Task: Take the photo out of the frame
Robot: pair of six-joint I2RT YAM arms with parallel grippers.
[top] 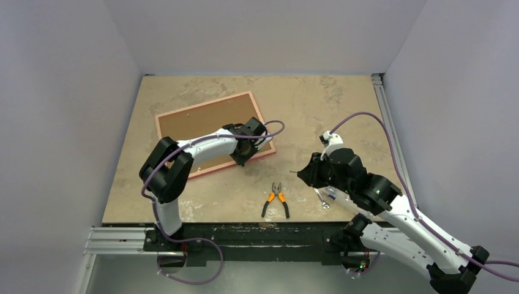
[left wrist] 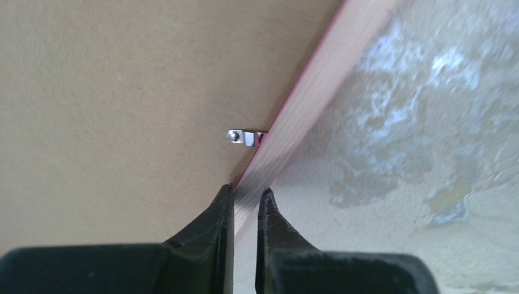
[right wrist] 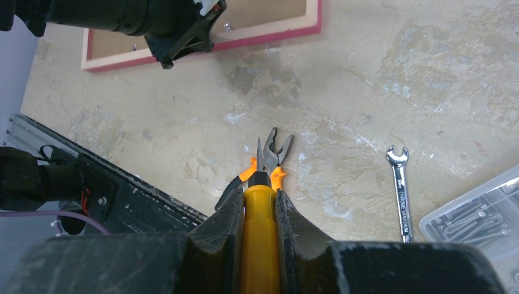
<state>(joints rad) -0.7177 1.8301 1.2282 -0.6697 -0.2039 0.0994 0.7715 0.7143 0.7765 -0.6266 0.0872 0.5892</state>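
Frame (top: pixel 196 122) lies board-side up on the far-left part of the table (top: pixel 324 104), skewed, with its left end nearer to me than its right. I can't see the photo from this side. The top view only puts the left gripper (top: pixel 240 160) at the frame's near long edge, close to the near-right corner. The left wrist view settles the grip: the fingers (left wrist: pixel 223 214) are pinched together on the pale edge strip, one on the board side, one on the table side. That view also shows a small metal tab (left wrist: pixel 243 137) lying on the brown board, just ahead of the fingertips and touching the strip. The top view doesn't resolve it. Right gripper (top: pixel 304 173) sits over the table right of centre, well apart from the frame. Its own camera shows it clamped on a yellow-handled tool (right wrist: pixel 260 245), pointing over the pliers (right wrist: pixel 269 156), whose jaws stand slightly apart. The wrench (right wrist: pixel 399 184) and a clear parts box (right wrist: pixel 471 214) are right of that, and both are small and half hidden by the arm from above. Room: bare tabletop from the frame's right edge across to the right side rail (top: pixel 385 116), and a bare strip on the near side of the frame. The frame's far-left corner is near the table's left edge and the wall.
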